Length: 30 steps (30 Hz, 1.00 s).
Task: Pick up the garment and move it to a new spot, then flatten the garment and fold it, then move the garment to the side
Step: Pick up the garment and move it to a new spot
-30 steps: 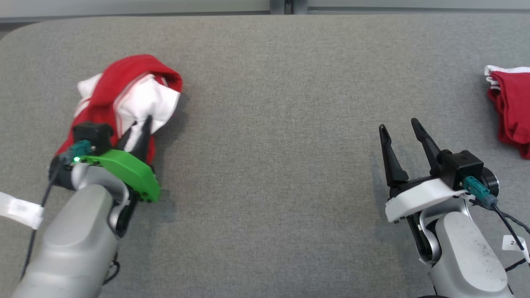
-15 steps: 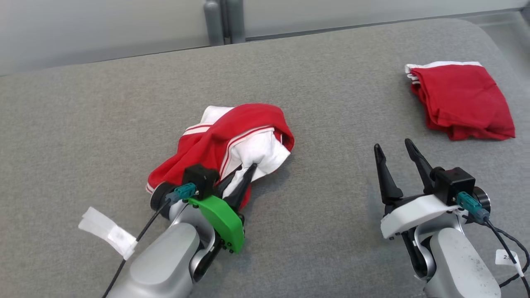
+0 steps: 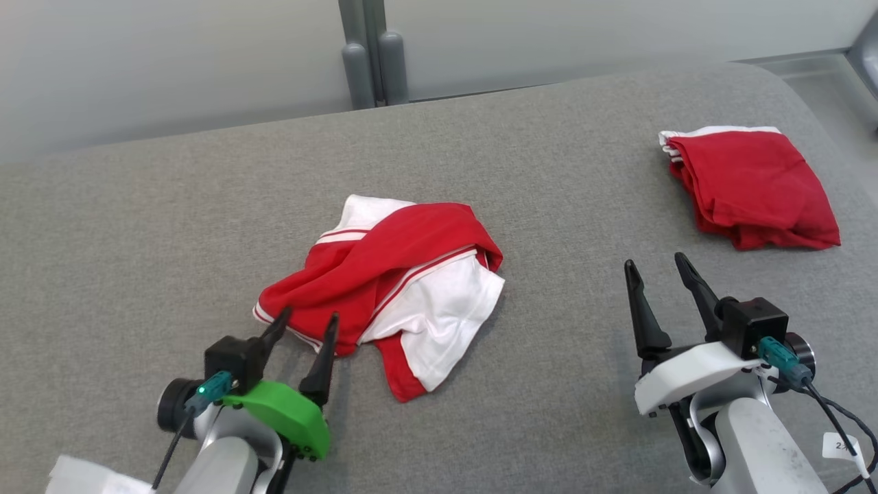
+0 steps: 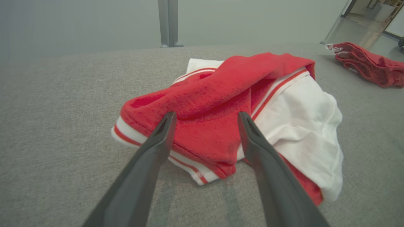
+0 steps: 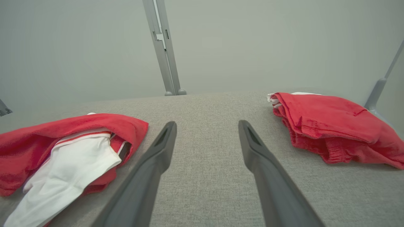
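Note:
A crumpled red and white garment (image 3: 391, 285) lies in a heap near the middle of the grey table (image 3: 171, 226). The left wrist view shows the garment (image 4: 227, 104) close up, its striped hem just beyond the fingertips. My left gripper (image 3: 309, 322) is open just in front of the garment's near left edge, holding nothing. My right gripper (image 3: 655, 267) stands open over bare table at the right, well apart from the heap. In the right wrist view the garment (image 5: 63, 148) lies at the left.
A second red garment (image 3: 751, 189), folded, rests at the far right of the table and also appears as red cloth (image 5: 328, 126) in the right wrist view. A grey post (image 3: 370, 62) stands behind the table's far edge. A white tag (image 3: 89, 477) hangs from my left arm.
My left gripper has opened, let go of the garment and drawn back towards me. The garment has settled on the table. The head camera has shifted; my right gripper has stayed open.

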{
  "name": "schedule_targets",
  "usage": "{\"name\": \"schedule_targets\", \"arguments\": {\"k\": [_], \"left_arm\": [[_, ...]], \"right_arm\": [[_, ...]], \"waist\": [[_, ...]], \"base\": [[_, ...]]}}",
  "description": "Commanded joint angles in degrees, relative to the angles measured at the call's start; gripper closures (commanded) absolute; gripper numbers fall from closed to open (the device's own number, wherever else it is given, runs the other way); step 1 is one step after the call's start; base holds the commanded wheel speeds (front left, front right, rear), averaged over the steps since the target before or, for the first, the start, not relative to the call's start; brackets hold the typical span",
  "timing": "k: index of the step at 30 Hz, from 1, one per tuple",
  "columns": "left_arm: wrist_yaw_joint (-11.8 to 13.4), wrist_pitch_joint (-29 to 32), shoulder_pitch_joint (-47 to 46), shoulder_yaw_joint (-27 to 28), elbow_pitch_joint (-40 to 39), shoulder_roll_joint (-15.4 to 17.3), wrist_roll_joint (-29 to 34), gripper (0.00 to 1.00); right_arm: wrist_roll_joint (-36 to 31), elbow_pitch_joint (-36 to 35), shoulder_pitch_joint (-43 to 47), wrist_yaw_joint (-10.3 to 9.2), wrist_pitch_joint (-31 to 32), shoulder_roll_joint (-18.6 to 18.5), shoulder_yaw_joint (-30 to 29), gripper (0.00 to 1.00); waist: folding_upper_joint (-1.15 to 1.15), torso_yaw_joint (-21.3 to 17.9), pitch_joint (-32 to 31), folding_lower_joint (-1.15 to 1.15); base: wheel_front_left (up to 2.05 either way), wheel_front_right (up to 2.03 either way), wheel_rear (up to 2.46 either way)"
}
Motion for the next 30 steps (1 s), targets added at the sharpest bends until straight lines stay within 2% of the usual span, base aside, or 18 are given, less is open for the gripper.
{"name": "schedule_targets", "arguments": {"k": [1, 4, 12, 22, 30], "left_arm": [[0.83, -0.01, 2.08, 2.45, -1.23, 0.43, 1.65, 0.0], [1.99, 0.0, 6.72, 9.44, -4.38, 0.12, 4.5, 0.0], [1.28, -0.01, 16.23, 22.45, -11.64, -1.77, 12.17, 0.0], [-0.37, -0.02, 22.46, 30.98, -18.3, -5.59, 17.31, 0.0], [-1.03, -0.01, 24.77, 32.61, -19.91, -6.97, 19.05, 0.0]], "right_arm": [[-0.09, 0.08, 0.99, -0.09, 0.02, -0.01, 0.04, 0.0], [0.05, 0.28, 1.91, -0.09, 0.02, 0.05, 0.27, 0.0], [0.08, 0.28, 3.75, -0.09, 0.02, 0.22, 0.58, 0.0], [0.13, 0.68, 6.3, -0.09, 0.02, 0.27, 1.13, 0.0], [0.59, 1.0, 7.62, -0.09, 0.02, 0.28, 1.56, 0.0]], "waist": [[0.0, 2.26, -2.21, 0.0], [0.0, 3.5, -3.76, 0.0], [0.0, 5.15, -6.16, 0.0], [0.0, 4.42, -8.06, 0.0], [0.0, 3.88, -8.5, 0.0]], "base": [[0.0, 0.0, 0.0], [0.0, 0.0, 0.0], [0.0, 0.0, 0.0], [0.0, 0.0, 0.0], [0.0, 0.0, 0.0]]}}
